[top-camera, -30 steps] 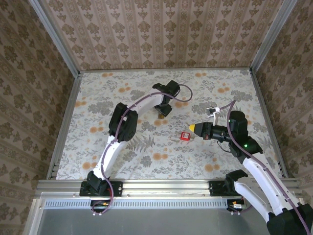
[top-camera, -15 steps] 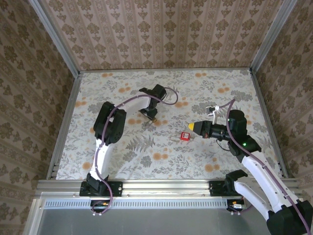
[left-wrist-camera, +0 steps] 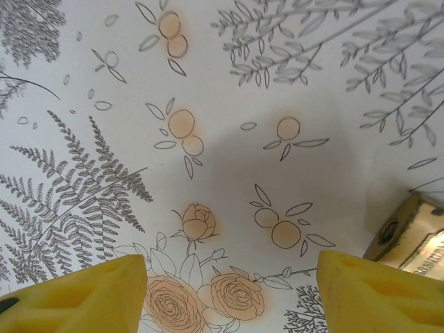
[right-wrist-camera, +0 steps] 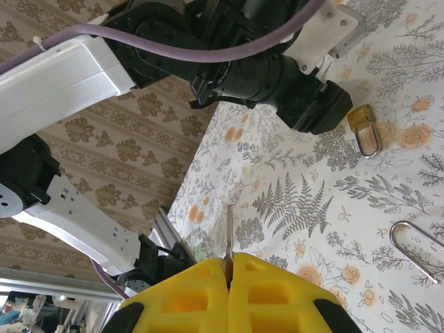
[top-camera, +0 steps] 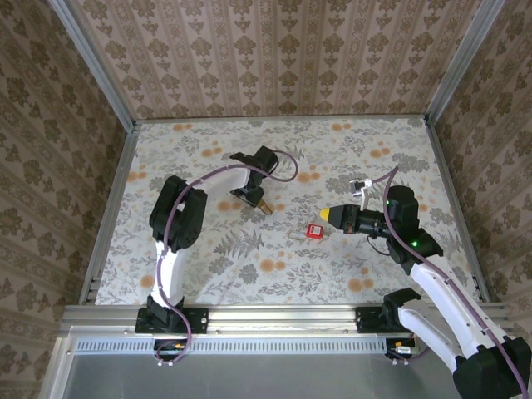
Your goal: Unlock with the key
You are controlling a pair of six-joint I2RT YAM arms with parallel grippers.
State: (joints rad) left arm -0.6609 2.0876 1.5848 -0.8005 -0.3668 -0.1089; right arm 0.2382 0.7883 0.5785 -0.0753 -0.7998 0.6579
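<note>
My right gripper points left over the table's middle. It is shut on the key, a thin silver blade sticking out between the yellow fingertips. A small red padlock with a silver shackle lies just near-left of those fingertips. The brass padlock lies flat with its silver shackle. My left gripper stands over the cloth beside it, open. Nothing is between its fingers, and the padlock sits outside the right one.
The red padlock's silver shackle lies on the flowered cloth below my right gripper. Patterned walls close the table on three sides, with an aluminium rail along the near edge. The left arm's wrist hangs close above the brass padlock.
The left arm has swung left and nearer, carrying its gripper off the padlock, which shifted slightly left. The right gripper and red padlock have barely moved.
</note>
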